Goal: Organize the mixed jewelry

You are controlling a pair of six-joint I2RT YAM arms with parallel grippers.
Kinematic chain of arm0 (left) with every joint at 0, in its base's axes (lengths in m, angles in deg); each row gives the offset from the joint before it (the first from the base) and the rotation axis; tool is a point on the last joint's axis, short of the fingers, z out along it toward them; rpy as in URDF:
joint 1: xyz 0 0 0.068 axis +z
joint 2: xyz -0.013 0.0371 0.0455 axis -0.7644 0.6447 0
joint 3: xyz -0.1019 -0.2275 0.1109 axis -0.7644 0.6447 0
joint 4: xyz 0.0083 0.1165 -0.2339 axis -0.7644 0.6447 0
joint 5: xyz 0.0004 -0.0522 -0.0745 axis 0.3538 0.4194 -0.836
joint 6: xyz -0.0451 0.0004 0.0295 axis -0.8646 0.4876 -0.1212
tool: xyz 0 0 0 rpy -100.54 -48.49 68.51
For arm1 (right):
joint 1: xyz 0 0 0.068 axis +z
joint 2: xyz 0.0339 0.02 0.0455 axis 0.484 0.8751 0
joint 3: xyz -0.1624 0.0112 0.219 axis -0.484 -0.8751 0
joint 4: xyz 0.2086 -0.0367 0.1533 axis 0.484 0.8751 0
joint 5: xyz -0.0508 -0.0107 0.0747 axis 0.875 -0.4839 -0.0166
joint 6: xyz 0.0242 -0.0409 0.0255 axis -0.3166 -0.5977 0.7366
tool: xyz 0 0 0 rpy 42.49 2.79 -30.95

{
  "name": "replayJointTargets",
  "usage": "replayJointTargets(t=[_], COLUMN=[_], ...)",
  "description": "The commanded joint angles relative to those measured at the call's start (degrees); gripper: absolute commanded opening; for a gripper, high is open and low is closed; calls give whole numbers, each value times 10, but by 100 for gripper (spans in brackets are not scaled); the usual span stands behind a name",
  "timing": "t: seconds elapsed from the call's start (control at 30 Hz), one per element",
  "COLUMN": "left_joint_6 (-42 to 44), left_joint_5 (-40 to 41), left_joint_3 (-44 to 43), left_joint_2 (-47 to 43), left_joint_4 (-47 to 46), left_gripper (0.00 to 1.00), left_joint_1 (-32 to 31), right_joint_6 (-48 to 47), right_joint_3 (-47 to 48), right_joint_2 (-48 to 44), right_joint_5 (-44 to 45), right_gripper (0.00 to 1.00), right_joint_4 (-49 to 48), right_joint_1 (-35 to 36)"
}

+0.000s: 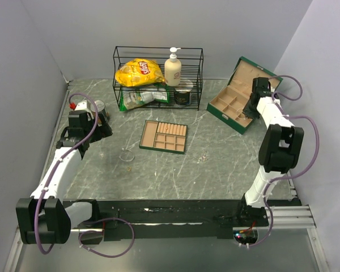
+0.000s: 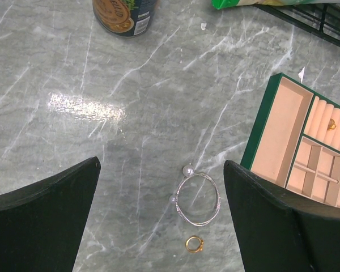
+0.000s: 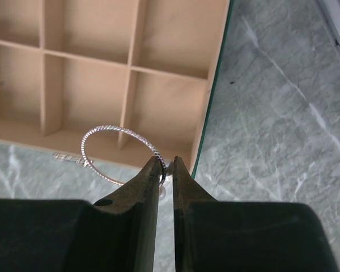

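Right gripper (image 3: 165,165) is clamped on a thin silver bangle (image 3: 114,128), held over the edge of the green jewelry box (image 3: 170,72).

We're seeing a polished grey marble-look desk (image 2: 62,68) throwing glare, a silver bangle (image 3: 113,127) with a fine beaded, glittery finish, a shiny gold ring (image 2: 194,244), and soft matt tan lining in the box (image 3: 170,107). The right end effector (image 3: 166,164) looks matt black.
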Motion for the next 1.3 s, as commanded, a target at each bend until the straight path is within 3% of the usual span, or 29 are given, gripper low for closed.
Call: replayJointTargets(t=[0.0, 0.53, 0.87, 1.27], left_joint_6=[9, 9, 9, 10], left_joint_5=[-4, 0, -1, -9], left_joint_3=[-21, -22, -23, -25], left_joint_2=[2, 9, 11, 17], left_joint_4=[-15, -15, -15, -12], left_gripper=[96, 96, 96, 96], left_joint_1=[1, 2, 1, 1], right_joint_6=[-9, -33, -60, -98], right_joint_3=[49, 91, 75, 111], right_joint_2=[28, 106, 99, 129], right_joint_5=[33, 41, 64, 38], right_gripper=[17, 17, 17, 26], right_joint_4=[4, 5, 13, 47], right_joint_1=[-8, -13, -13, -12])
